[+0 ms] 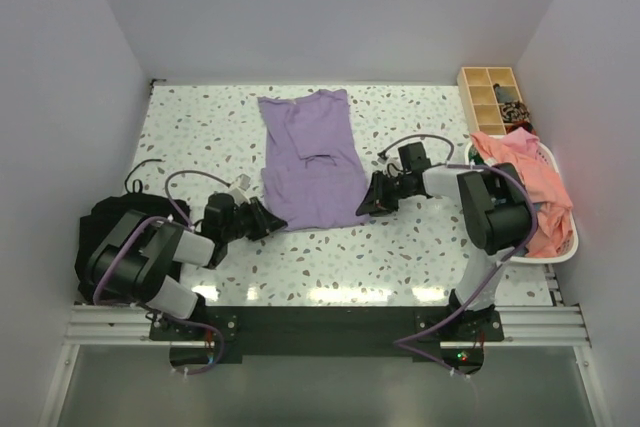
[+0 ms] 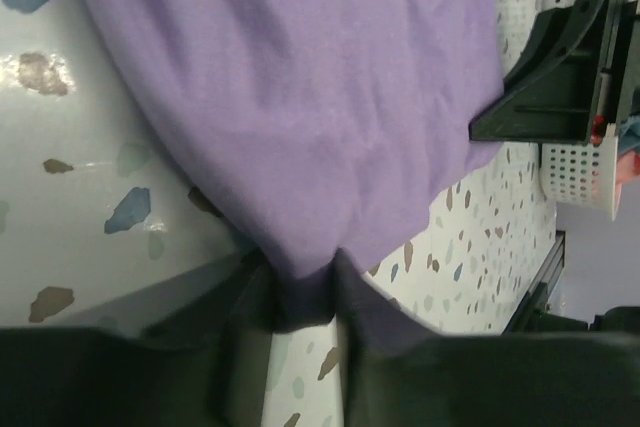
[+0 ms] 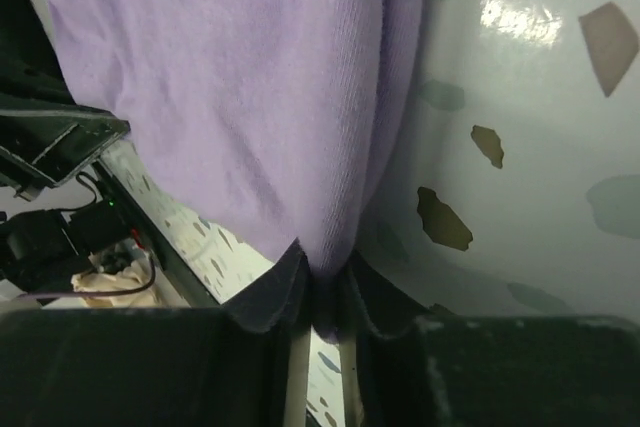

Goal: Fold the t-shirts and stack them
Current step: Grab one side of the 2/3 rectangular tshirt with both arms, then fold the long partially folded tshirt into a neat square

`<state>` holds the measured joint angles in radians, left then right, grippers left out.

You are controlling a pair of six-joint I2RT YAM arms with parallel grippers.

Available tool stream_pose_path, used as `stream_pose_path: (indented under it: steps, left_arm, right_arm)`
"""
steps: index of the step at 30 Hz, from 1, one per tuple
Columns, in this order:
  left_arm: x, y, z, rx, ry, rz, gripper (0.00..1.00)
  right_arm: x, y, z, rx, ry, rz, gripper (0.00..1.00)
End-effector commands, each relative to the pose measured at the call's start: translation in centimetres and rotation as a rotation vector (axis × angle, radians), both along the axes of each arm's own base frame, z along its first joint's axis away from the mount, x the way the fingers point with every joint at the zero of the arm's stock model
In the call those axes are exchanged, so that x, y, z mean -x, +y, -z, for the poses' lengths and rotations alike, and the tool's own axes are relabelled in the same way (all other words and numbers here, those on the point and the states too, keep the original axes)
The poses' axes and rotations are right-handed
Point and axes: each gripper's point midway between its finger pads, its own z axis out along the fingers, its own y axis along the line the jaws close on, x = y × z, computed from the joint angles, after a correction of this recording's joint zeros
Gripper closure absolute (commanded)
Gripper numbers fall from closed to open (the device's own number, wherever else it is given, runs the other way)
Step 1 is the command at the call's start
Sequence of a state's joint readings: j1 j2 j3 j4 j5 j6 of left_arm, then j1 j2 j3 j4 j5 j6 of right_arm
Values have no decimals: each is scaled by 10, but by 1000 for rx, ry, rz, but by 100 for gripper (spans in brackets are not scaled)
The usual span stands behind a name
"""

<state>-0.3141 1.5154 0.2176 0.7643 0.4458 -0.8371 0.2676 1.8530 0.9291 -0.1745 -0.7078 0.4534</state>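
A lavender-purple t-shirt [image 1: 310, 162] lies flat on the speckled table [image 1: 430, 247], partly folded lengthwise with its neck toward the back. My left gripper [image 1: 268, 219] is at its near left corner, shut on the hem; in the left wrist view the purple cloth [image 2: 300, 127] is pinched between the jaws of the left gripper [image 2: 303, 292]. My right gripper [image 1: 366, 202] is at the near right corner, shut on the hem too, and the purple cloth [image 3: 250, 97] bunches into the right gripper [image 3: 322, 287]. A salmon-pink t-shirt [image 1: 535, 192] is heaped in the white basket [image 1: 560, 255] at the right.
A wooden compartment box [image 1: 490, 97] with small items stands at the back right. A black fabric bundle [image 1: 100, 227] sits at the left edge beside the left arm. White walls close in the table on three sides.
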Motion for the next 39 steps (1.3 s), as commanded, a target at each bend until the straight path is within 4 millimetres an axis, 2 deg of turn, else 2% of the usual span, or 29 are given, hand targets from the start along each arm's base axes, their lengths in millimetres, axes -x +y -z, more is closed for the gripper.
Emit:
stream_pose_path:
  steps: [1, 2, 5, 6, 8, 9, 10, 12, 13, 14, 16, 17, 18, 19, 22, 24, 25, 26, 27, 29, 30, 32, 33, 34, 35, 36, 37, 38, 39]
  left_arm:
    - [19, 12, 33, -101, 131, 9, 99]
    - [22, 15, 38, -129, 148, 16, 100]
    - [22, 18, 36, -177, 147, 35, 100]
    - [20, 19, 29, -182, 130, 33, 100]
    - [29, 24, 30, -213, 172, 43, 100]
    - [30, 23, 21, -210, 151, 45, 100]
    - [42, 27, 25, -227, 197, 50, 100]
    - [48, 27, 14, -225, 178, 59, 100]
    - [60, 29, 17, -233, 214, 69, 100]
    - [62, 27, 9, -220, 190, 72, 100]
    - [83, 23, 10, -208, 246, 98, 100]
    - [86, 20, 4, -193, 229, 108, 100]
    - [96, 13, 3, -193, 234, 140, 100]
    - [106, 12, 4, -191, 271, 139, 100]
    - [120, -1, -10, -159, 260, 158, 100]
    - [118, -7, -26, -131, 216, 159, 100]
    - [116, -7, -31, -136, 211, 151, 100]
    - [112, -6, -37, -142, 192, 142, 100]
    - [101, -8, -51, -149, 154, 122, 100]
    - [92, -6, -54, -203, 145, 118, 100]
    - [79, -7, -68, -217, 108, 98, 100]
    - [68, -6, -69, -275, 101, 95, 100]
    - [54, -8, -83, -287, 62, 71, 100]
    - [47, -9, -87, -301, 39, 69, 100]
    - [36, -7, -84, -337, 36, 46, 100]
    - [24, -11, -97, -345, -6, 42, 100]
    - [16, -12, -101, -363, -20, 36, 100]
    - [7, -11, -95, -396, -6, 31, 100]
    - [-8, -12, -108, -413, -48, 13, 100]
  right_arm:
    - [10, -10, 27, 89, 34, 20, 94]
    - [9, -10, 23, 86, 27, 22, 99]
    - [12, -11, 11, 76, 3, 26, 100]
    - [15, -12, 9, 77, 2, 28, 100]
    - [27, -15, 1, 79, 1, 32, 100]
    - [32, -16, -1, 81, 2, 34, 100]
    - [39, -18, -2, 88, 8, 36, 100]
    - [58, -17, -5, 89, 13, 26, 100]
    - [67, -16, -6, 90, 24, 17, 100]
    - [77, -15, -9, 92, 25, 15, 100]
    - [97, -5, -12, 107, 24, -32, 100]
    - [108, -5, -9, 128, 42, -24, 100]
    - [117, 3, -20, 114, 8, -51, 100]
    - [128, 2, -19, 115, 34, -35, 100]
    - [138, -2, -39, 103, -13, -3, 100]
    - [134, -8, -50, 119, -64, 26, 100]
    - [131, -9, -67, 111, -112, 32, 100]
    - [127, -9, -74, 109, -138, 36, 100]
    - [121, -11, -81, 123, -173, 51, 99]
    - [110, -11, -99, 140, -233, 46, 98]
    - [105, -10, -105, 143, -254, 43, 98]
    - [85, -12, -116, 187, -315, 54, 97]
    - [77, -11, -120, 197, -339, 57, 96]
    - [62, -12, -130, 225, -396, 67, 96]
    - [53, -12, -126, 257, -389, 65, 96]
    - [44, -11, -129, 273, -407, 68, 95]
    - [28, -10, -141, 288, -454, 72, 96]
    - [18, -10, -134, 314, -440, 71, 95]
    - [8, -8, -134, 320, -450, 78, 95]
